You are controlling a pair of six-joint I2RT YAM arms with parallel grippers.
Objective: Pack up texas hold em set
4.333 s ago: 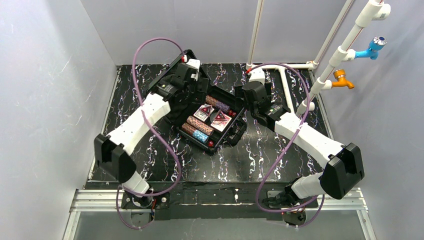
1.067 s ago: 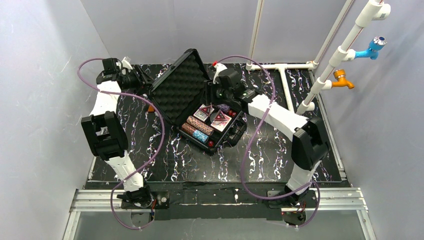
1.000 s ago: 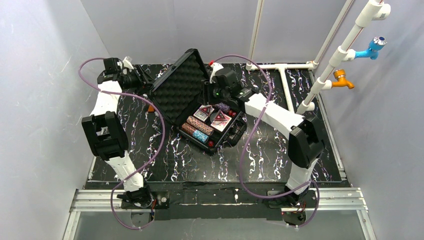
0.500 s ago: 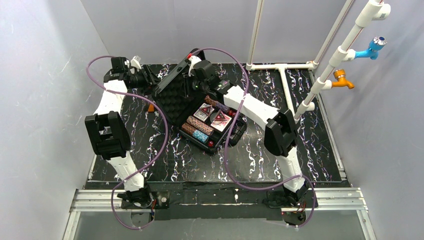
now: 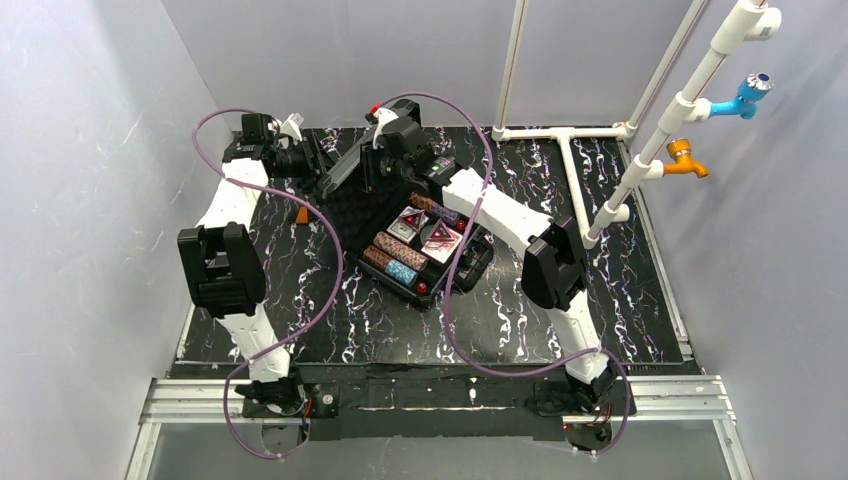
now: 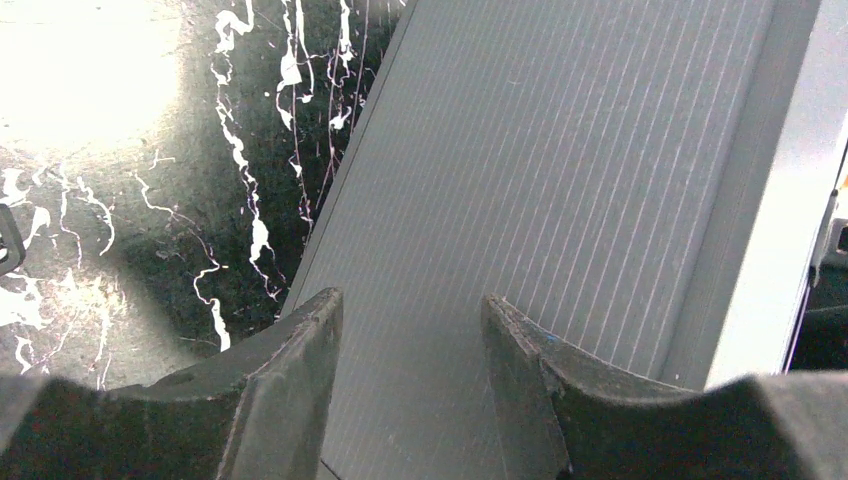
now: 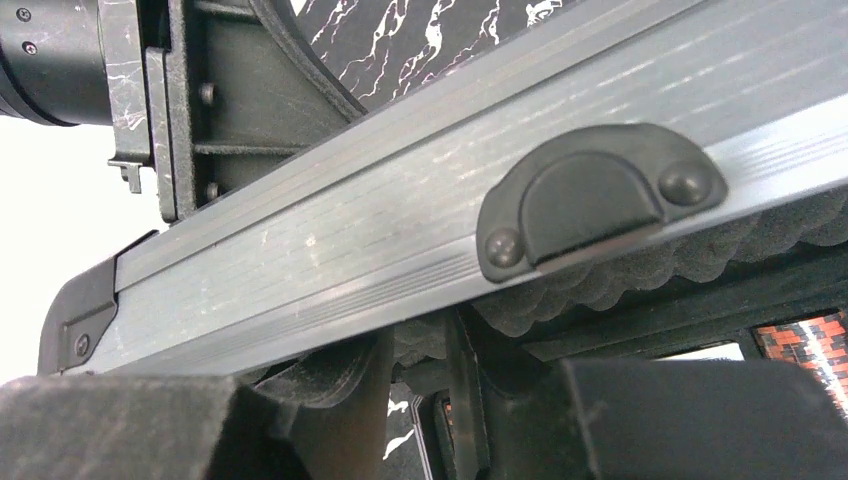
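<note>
Left gripper [image 6: 412, 305]: open, empty, facing the ribbed grey lid [image 6: 560, 200].
Right gripper [image 7: 420, 345]: part shut, empty, at the inner side of the lid's rim.
Black hard plastic case [image 5: 472, 262]: centre of the bench [image 5: 600, 290].
Red triangular markers [image 5: 440, 236]: print too small to read.

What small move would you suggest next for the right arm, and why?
Probably swing the lid down toward the base: it stands half-raised over the packed chips, the right gripper is at its rim, and the left gripper is open behind it.

You find no legible text, brand or number. Red triangle emblems on two card decks [image 5: 408, 223] in black hard plastic case [image 5: 474, 262]: print too small to read.
</note>
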